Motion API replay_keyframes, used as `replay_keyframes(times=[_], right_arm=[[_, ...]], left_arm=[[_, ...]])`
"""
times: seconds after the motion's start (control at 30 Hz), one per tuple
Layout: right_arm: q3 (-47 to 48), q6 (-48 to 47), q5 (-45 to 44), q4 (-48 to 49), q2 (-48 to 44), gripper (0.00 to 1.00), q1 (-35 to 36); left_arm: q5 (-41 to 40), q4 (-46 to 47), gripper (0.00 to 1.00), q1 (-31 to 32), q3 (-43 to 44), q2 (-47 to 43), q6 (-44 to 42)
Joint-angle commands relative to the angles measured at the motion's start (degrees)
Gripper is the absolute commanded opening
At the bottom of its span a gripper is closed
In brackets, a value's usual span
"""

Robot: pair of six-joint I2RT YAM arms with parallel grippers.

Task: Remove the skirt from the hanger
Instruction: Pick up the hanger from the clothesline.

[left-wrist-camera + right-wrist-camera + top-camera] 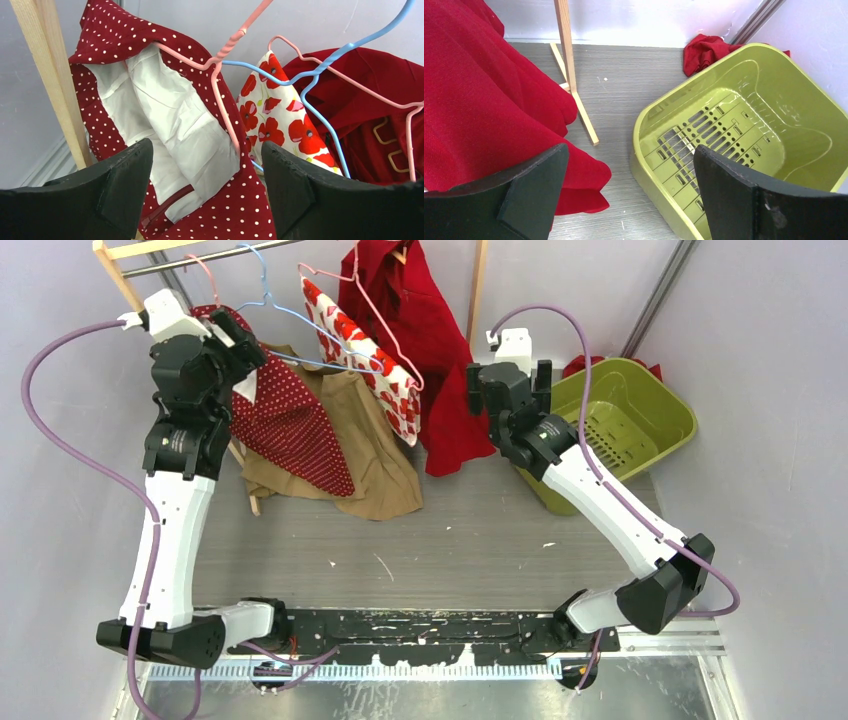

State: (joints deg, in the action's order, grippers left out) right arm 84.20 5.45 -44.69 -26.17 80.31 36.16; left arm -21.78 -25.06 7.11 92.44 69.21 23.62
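Note:
A dark red skirt with white polka dots (pixel 285 425) hangs on a pink wire hanger (pixel 220 95) at the left end of the rack. Its white lining and zip show in the left wrist view (pixel 185 135). My left gripper (pixel 240 340) is open at the skirt's waistband, its jaws either side of the fabric without closing on it (pixel 205 150). My right gripper (pixel 508 380) is open and empty (pixel 630 150). It hovers between the hem of a red garment (pixel 484 100) and a green basket (pixel 638 125).
A poppy-print skirt (pixel 365 350) on another pink hanger, a blue hanger (pixel 320 75), a tan garment (pixel 370 460) and the red garment (pixel 420 320) share the wooden rack (pixel 50 80). The green basket (pixel 690 418) stands at the right, with a red cloth (pixel 704 50) behind it.

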Motion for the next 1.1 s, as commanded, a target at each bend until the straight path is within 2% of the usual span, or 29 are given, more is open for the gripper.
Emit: replay_keyframes(times=[0.0, 0.27, 1.07], right_arm=[[1.81, -2.74, 0.07, 2.55, -0.74, 1.0, 0.09], [0.03, -6.82, 5.95, 0.78, -3.05, 1.0, 0.09], [-1.8, -7.73, 4.33, 0.46, -3.98, 1.0, 0.05]], left_arm=[[-2.91, 4.33, 0.79, 0.18, 1.91, -0.54, 1.23], [-5.31, 5.48, 0.79, 0.18, 1.07, -0.05, 0.21], [-8.02, 8.83, 0.75, 0.18, 0.61, 6.99, -0.66]])
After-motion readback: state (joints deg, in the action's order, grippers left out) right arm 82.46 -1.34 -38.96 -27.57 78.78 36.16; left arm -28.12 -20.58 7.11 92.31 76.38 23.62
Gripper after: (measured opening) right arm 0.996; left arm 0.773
